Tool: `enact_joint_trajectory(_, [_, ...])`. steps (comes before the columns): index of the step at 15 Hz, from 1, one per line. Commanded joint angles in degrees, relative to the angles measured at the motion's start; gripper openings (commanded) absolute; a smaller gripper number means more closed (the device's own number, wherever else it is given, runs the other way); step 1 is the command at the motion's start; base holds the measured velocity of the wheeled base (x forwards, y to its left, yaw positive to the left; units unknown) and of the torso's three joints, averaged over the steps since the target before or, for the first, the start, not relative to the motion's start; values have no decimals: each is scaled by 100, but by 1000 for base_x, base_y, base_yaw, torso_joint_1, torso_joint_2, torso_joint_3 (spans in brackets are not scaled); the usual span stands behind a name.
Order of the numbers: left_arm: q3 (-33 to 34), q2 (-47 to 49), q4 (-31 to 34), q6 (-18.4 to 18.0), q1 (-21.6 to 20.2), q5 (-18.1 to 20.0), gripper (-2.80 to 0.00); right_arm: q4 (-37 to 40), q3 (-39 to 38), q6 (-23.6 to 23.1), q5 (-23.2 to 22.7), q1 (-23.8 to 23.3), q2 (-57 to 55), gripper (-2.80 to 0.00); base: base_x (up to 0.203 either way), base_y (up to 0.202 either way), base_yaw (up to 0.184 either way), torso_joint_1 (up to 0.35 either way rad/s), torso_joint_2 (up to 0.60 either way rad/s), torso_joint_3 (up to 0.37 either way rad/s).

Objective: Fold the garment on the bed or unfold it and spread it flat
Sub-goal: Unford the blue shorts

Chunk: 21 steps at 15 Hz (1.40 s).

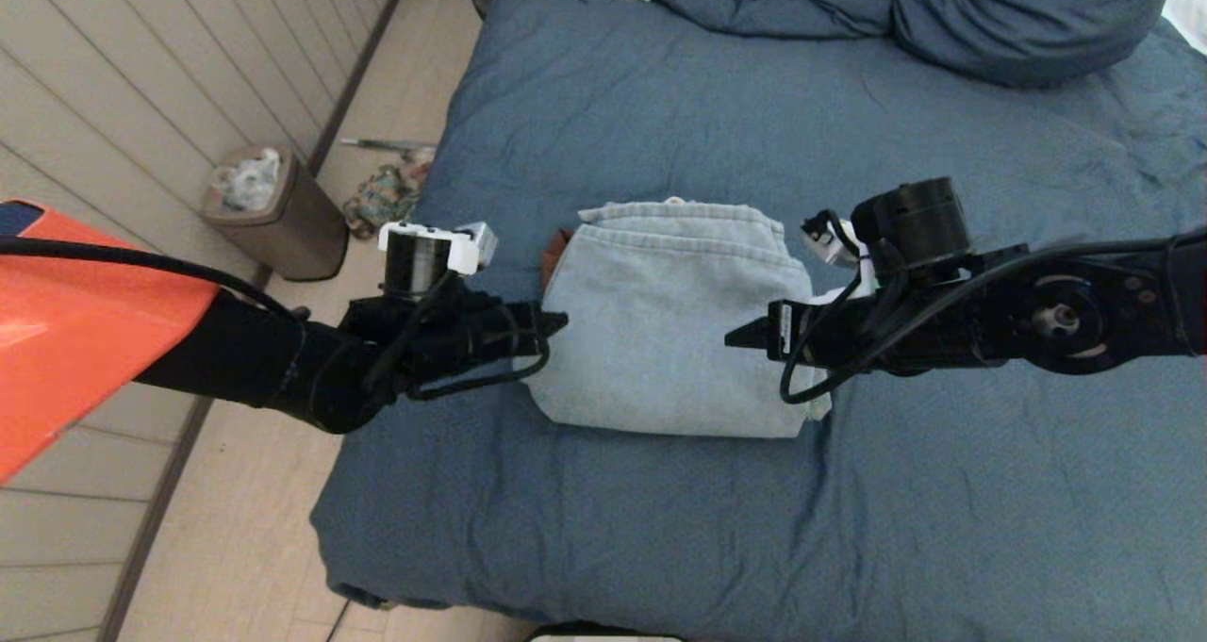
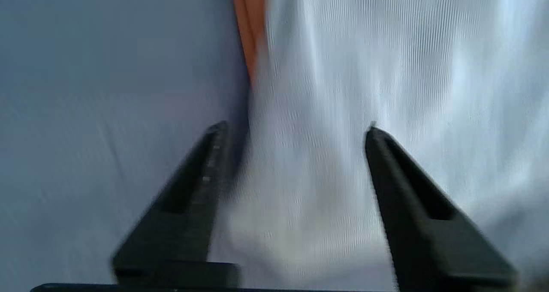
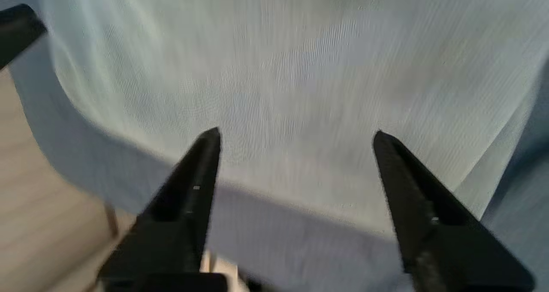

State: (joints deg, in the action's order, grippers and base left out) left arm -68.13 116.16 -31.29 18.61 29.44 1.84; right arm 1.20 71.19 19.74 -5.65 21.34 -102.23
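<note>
Both my claws are wide open and empty, left claw (image 2: 294, 127) and right claw (image 3: 296, 131) flanking the folded jeans (image 1: 674, 317) on the bed (image 1: 943, 491); a snag pulling away could undo the fold

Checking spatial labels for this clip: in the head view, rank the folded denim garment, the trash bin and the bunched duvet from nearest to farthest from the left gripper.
From the left gripper:
1. Folded denim garment, right at its tips, mid-bed.
2. Trash bin, on the floor off the bed's left side.
3. Bunched duvet, at the bed's far right end.
</note>
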Motion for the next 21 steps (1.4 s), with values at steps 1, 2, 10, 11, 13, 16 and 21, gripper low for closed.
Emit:
enact_joint_trajectory(1, [-386,281,-334,41,29,-669,0,-713,-7,4,192,-50,-11,0,0,0,0,0,0,0])
enact_joint_trajectory(2, [-499,355,-358,38,27,-821,0,-1222,21,-20,349,-88,-142,0,0,0,0,0,0,0])
enact_joint_trajectory(10, [-3082,1795,-157,-104,92,-2491,0,-3337,922,-919,1873,-171,-1514,0,0,0,0,0,0,0])
enact_joint_trajectory(11, [-3376,1884,-50,-143,156,-2648,0,-3520,1002,-981,1941,-164,-1668,0,0,0,0,0,0,0])
enact_joint_trajectory(13, [-3955,2027,86,-264,193,-2712,0,-3745,1207,-1144,2002,-179,-1913,0,0,0,0,0,0,0])
enact_joint_trajectory(16, [-4279,2156,194,-525,211,-2522,0,-3846,1318,-1191,2007,-148,-2064,0,0,0,0,0,0,0])
enact_joint_trajectory(21, [-4253,2113,342,-506,516,-2461,0,-3785,1458,-1198,1991,-208,-2073,0,0,0,0,0,0,0])
